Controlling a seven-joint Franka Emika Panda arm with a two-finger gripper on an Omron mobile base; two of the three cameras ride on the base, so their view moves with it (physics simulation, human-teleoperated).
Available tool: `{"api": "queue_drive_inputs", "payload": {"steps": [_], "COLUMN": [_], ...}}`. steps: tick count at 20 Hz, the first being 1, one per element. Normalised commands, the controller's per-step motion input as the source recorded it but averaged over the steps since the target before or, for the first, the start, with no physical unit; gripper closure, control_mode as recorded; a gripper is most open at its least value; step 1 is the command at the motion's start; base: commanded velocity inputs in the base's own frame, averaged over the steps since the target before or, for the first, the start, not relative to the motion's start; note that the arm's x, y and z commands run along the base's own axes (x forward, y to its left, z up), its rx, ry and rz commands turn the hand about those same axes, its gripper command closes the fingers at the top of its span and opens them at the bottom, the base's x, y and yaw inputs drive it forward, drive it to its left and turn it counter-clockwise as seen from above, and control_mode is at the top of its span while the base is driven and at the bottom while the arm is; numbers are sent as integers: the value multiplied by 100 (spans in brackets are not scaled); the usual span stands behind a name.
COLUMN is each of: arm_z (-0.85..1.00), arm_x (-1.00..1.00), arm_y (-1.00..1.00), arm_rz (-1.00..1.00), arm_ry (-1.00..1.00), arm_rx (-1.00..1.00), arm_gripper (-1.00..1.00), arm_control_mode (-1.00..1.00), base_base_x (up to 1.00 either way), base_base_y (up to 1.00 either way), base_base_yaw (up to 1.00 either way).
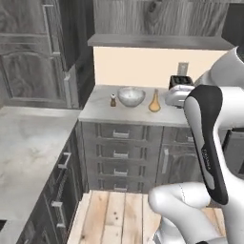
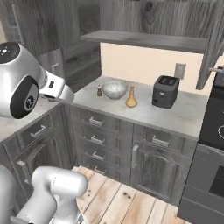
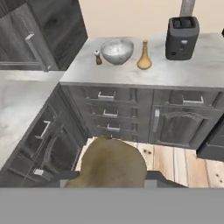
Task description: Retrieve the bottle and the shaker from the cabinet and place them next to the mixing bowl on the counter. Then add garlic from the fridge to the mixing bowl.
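The fingers [image 3: 109, 177] pinch the brownish garlic [image 3: 111, 162] well short of the table [image 1: 97, 112], so a slip in transit (or overshooting the mixing bowl [image 1: 131, 96], flanked by shaker [image 1: 113, 100] and bottle [image 1: 154, 101]) could drop it on the floor.

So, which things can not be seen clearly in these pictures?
- Hand view: the fingertips are hidden behind the garlic, so the grip itself cannot be seen.
- Base views: inside of the mixing bowl is too small to judge.
- Left base view: the arm covers part of the toaster.
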Motion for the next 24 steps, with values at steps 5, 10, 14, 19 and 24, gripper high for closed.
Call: {"api": "queue_drive_inputs", "payload": {"steps": [5, 10, 14, 19, 24], "arm_z": [0, 0, 0, 0, 0], "arm_x": [0, 0, 0, 0, 0], "arm_y": [0, 0, 0, 0, 0], "arm_rz": [0, 0, 0, 0, 0], "arm_ry": [0, 0, 0, 0, 0], "arm_rx": [0, 0, 0, 0, 0], "arm_gripper": [100, 100, 100, 100, 100], "arm_control_mode": [100, 100, 100, 100, 100], "base_base_x": [83, 67, 74, 77, 50], "base_base_y": [4, -26, -7, 9, 20], "base_base_yaw": [-5, -1, -6, -21, -31]}}
